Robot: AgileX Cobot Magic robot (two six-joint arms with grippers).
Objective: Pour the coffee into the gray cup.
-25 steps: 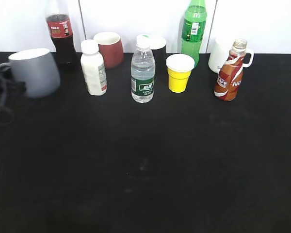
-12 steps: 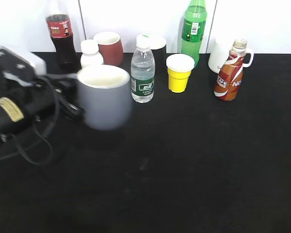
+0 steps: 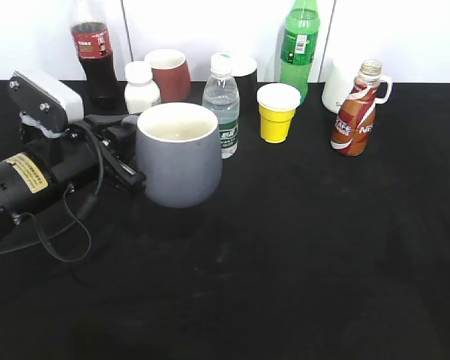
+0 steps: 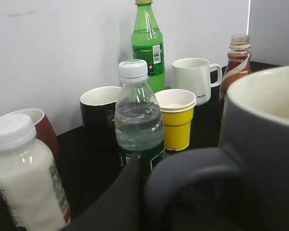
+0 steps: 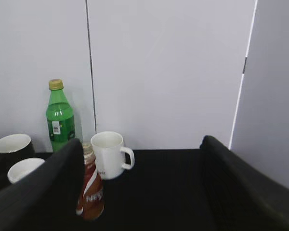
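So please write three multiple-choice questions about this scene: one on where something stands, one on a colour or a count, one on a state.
1. Where does the coffee bottle stand?
A. at the right end of the row, in front of the white mug
B. between the two left bottles
C. inside the gray cup

2. What colour is the small paper cup beside the water bottle?
A. blue
B. yellow
C. pink

3. What is the left gripper doing?
A. hanging open above the table
B. holding the green bottle
C. holding the gray cup by its handle

Answers: 1 A, the exterior view shows it rightmost with the mug just behind. 2 B, its outside is yellow in both views. 3 C, the left wrist view shows the gripper at the handle.
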